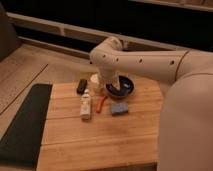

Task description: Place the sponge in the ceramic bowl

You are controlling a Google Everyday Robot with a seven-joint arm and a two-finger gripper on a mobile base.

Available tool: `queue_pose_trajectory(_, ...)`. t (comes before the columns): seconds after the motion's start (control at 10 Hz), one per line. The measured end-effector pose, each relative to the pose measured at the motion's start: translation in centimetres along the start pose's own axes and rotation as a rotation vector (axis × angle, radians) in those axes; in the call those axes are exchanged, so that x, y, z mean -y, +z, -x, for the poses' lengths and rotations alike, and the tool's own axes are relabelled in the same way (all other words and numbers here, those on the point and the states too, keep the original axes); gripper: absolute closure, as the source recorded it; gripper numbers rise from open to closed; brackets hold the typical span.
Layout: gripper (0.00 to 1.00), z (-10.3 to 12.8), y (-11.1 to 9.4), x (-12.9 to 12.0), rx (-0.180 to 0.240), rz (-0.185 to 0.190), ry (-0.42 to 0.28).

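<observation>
The light-blue sponge (119, 108) lies flat on the wooden table (100, 145), just in front of the ceramic bowl (124, 88), a dark glossy dish at the table's back. My white arm reaches in from the right and bends down at its elbow. The gripper (106, 88) hangs at the bowl's left rim, behind and to the left of the sponge and not touching it. The wrist hides much of the gripper and the bowl's left part.
A white bottle (86, 106) lies left of the sponge, with a small orange-red object (101, 104) between them. A dark small item (81, 86) and a white cup (94, 80) stand at the back left. A black mat (22, 125) borders the table's left edge.
</observation>
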State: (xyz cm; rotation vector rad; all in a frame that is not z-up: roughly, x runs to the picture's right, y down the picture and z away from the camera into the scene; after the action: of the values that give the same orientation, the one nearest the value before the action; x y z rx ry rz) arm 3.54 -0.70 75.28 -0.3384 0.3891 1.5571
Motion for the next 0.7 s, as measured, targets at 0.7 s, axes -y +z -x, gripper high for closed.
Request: queue_pose_trajectory(0.7,0.35,-0.8,0.0,4.5,0.088,0.084,0.128)
